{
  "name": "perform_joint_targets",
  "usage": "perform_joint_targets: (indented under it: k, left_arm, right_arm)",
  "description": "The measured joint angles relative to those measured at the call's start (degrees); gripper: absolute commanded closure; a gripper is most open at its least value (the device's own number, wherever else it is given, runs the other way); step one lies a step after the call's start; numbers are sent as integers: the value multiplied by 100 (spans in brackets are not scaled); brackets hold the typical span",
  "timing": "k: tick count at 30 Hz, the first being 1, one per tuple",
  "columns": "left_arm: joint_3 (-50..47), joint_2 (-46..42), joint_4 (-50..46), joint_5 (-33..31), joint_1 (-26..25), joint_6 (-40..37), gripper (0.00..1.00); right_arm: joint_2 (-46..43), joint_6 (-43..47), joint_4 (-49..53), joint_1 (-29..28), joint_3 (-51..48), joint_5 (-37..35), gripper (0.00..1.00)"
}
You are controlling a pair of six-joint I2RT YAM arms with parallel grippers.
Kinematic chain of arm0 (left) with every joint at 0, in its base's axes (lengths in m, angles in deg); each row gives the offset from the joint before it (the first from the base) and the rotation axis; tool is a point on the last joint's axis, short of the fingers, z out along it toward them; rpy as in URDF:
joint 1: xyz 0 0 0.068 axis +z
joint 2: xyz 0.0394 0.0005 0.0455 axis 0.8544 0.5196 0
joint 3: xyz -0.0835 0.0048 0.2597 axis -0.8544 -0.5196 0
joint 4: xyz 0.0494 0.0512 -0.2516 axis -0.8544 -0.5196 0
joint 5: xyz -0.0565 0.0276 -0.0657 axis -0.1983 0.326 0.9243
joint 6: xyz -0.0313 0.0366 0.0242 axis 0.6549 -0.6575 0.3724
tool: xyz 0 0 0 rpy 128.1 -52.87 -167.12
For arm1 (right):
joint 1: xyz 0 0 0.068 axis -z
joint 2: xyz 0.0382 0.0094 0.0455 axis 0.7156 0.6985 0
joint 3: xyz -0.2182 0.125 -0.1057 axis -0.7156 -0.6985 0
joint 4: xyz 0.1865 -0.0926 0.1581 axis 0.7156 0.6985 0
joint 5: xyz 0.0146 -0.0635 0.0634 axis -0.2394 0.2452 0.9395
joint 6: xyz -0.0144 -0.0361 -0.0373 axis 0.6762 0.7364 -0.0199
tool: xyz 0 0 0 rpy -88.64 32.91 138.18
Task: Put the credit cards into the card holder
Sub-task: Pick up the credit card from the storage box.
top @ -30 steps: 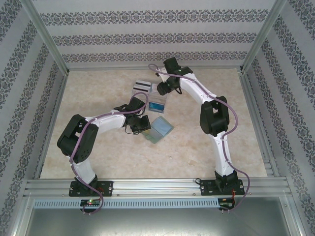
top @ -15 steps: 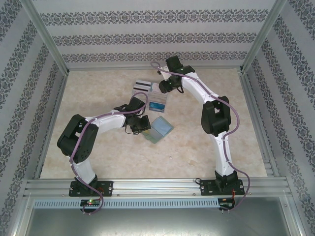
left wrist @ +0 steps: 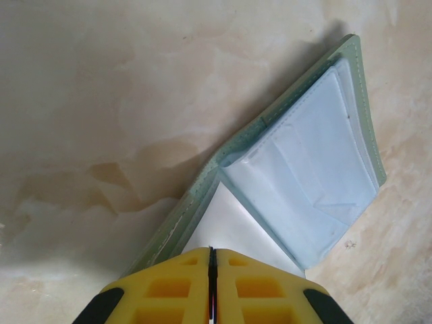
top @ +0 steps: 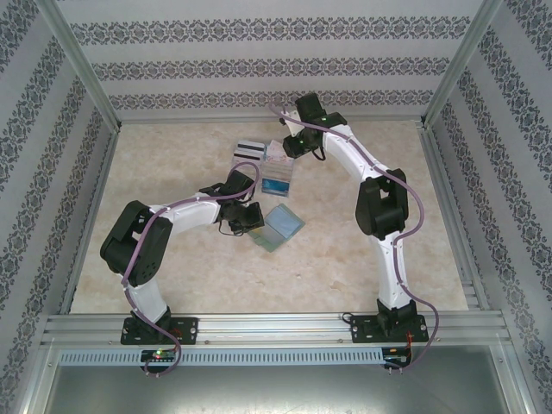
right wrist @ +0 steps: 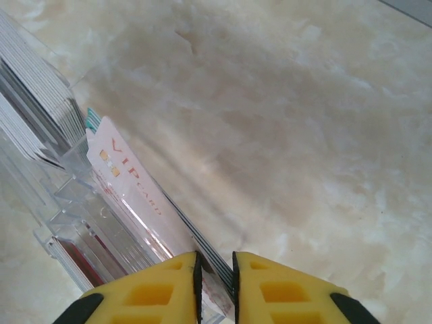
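At the lower left of the overhead view, we see the left arm rise from its base, fold at a dark joint and lay its white forearm rightward toward the centre of the tabletop [top: 198, 276]. The left tool [top: 252, 221] meets the near-left corner of the card holder [top: 283, 226], which lies open at mid-frame. In the left wrist view its yellow pads are clenched to a hairline, and the holder's pale inner leaf runs in under them, so we take it as pinched.

The right arm climbs from the lower right, bends at a dark elbow and leans up and left toward the far wall. The right tool [top: 283, 148] tips down at the clear stand [top: 276, 177]. In the right wrist view that tool [right wrist: 214, 266] is closing on the pale VIP card's edge, just beside the stand's stepped slots. More cards [right wrist: 34, 115] stand in a stack at upper left.
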Motion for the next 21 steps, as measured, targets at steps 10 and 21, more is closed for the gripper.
perform_joint_targets:
  k: [10,21]
  left_arm:
    - [0,-2,0,0,0,0,90]
    - [0,-2,0,0,0,0,90]
  right_arm:
    - [-68,0,-15,0,-2,125,88]
    - [-306,-85,-120,173,-98,573,93]
